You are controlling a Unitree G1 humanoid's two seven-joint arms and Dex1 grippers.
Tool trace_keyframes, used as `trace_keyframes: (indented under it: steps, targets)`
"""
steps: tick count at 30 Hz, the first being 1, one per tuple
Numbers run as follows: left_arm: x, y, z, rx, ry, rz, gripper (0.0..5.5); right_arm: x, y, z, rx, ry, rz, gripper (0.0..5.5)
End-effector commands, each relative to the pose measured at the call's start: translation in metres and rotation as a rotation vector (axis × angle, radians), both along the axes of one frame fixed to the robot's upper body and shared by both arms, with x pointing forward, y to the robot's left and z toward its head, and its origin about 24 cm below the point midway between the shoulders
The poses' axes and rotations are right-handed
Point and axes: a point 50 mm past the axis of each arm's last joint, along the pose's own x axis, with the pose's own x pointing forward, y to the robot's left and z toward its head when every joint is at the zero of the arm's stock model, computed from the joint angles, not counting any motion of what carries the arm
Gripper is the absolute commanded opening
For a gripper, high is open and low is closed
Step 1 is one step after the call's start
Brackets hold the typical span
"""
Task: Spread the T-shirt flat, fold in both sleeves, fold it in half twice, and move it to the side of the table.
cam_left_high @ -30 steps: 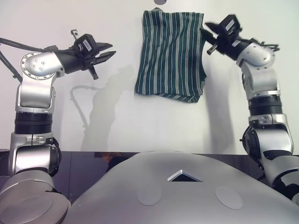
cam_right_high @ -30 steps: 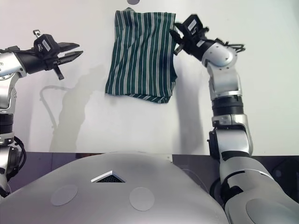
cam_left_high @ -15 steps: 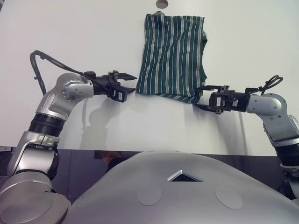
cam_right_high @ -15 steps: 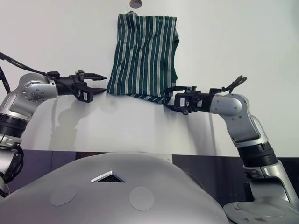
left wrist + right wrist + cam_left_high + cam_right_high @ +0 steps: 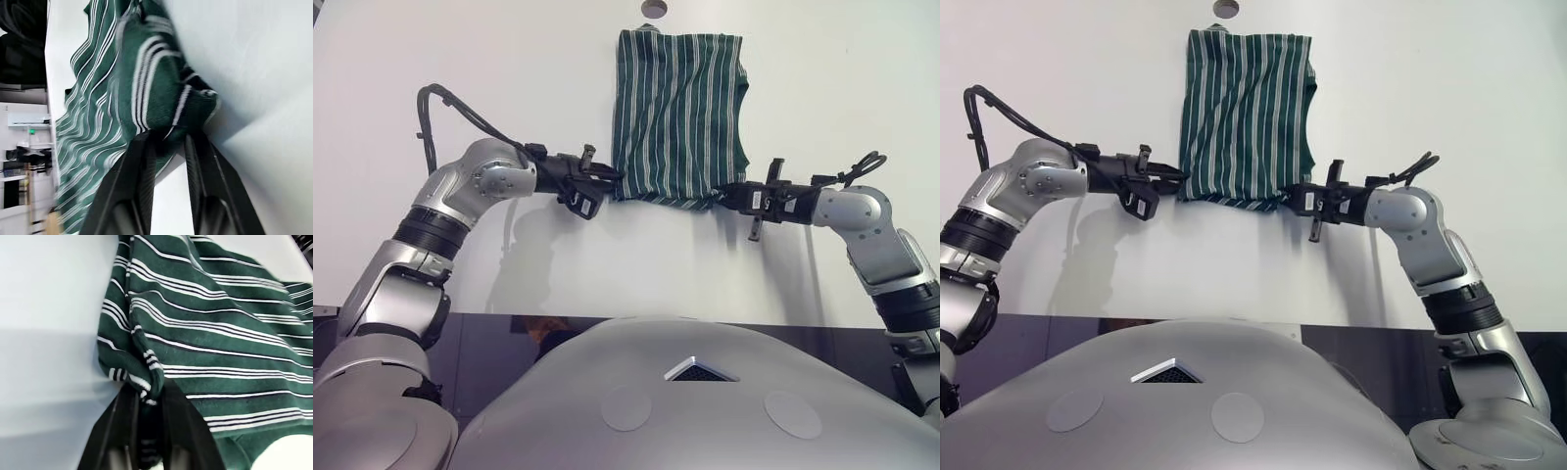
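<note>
The left claw [image 5: 607,182] has swung in from well left of the T-shirt [image 5: 677,108] to pinch its near-left corner; the right claw [image 5: 722,196] dropped along its right edge to grip the near-right corner.

A white table [image 5: 460,59] carries a folded green T-shirt [image 5: 677,108] with thin white stripes. It lies as a rough rectangle just on the near side of a small grey round spot [image 5: 653,8] on the tabletop. The two corners farthest from the spot are bunched and slightly raised off the surface.
</note>
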Motion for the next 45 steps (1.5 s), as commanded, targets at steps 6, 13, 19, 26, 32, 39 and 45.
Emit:
trace_keyframes:
  steps: [6,13,19,26,32,39,45]
  targets:
    - [-0.011,0.038,0.035,-0.082,0.802,0.357,0.0,0.009,-0.004,0.065,0.459,0.6,-0.083,0.08]
    - [0.098,-0.008,0.058,-0.407,0.683,0.702,0.0,0.085,-0.028,0.072,0.659,0.587,-0.362,0.07]
    - [0.123,-0.023,0.045,-0.364,0.603,0.854,0.0,0.119,-0.027,0.054,0.671,0.517,-0.537,0.07]
    - [0.138,-0.033,0.05,-0.499,0.591,0.956,0.0,0.137,-0.034,0.029,0.62,0.487,-0.71,0.07]
    - [0.151,-0.047,0.06,-0.723,0.622,1.033,0.64,0.14,-0.044,0.015,0.592,0.503,-0.842,1.05]
    - [0.153,0.012,0.049,-0.878,0.482,1.314,0.68,0.151,-0.065,0.034,0.745,0.266,-0.987,1.26]
    - [0.139,0.048,0.047,-1.012,0.501,1.338,0.0,0.157,0.007,0.045,0.695,0.099,-0.676,0.15]
